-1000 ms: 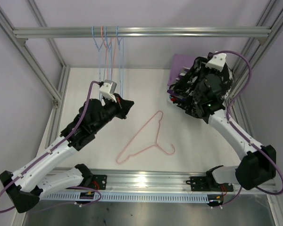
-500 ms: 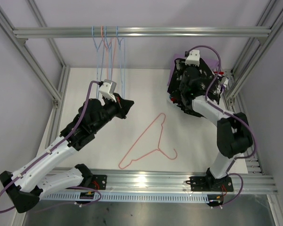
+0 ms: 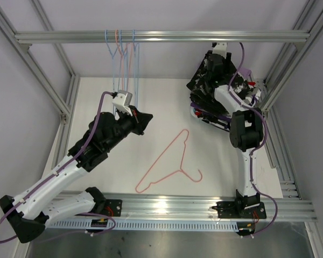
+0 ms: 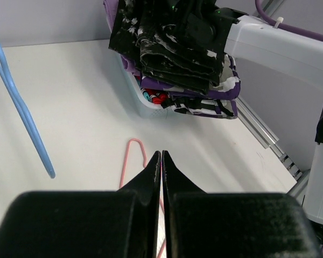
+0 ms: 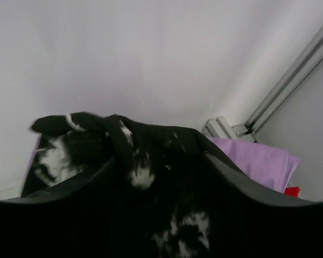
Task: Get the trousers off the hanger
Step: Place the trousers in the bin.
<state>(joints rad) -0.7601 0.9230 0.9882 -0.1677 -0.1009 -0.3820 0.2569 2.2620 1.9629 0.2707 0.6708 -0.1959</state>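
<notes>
The trousers lie in a folded pile (image 3: pixel 207 110) at the back right of the table. On top are the black ones with white blotches (image 4: pixel 167 37), over a purple-white-black print pair (image 4: pixel 204 105), with red (image 4: pixel 159 98) peeking out. My right gripper (image 3: pixel 203 86) reaches down onto the pile. In the right wrist view its jaws (image 5: pixel 160 161) stand apart, with the black blotched cloth (image 5: pixel 140 177) lying between them and lilac cloth (image 5: pixel 258 156) behind. A bare pink hanger (image 3: pixel 169 161) lies flat mid-table. My left gripper (image 3: pixel 142 119) hovers shut and empty, its tips (image 4: pixel 161 153) to the left of the hanger's far shoulder end.
Several empty blue and pink hangers (image 3: pixel 124 54) hang from the rail (image 3: pixel 204 36) at the back left; one blue one (image 4: pixel 21 113) shows in the left wrist view. Aluminium frame posts (image 3: pixel 280 70) stand close behind the pile on the right.
My right arm swung back and up over the pile with the black blotched trousers, and its jaws have spread apart. The pink hanger shifted slightly. The left arm stayed put.
</notes>
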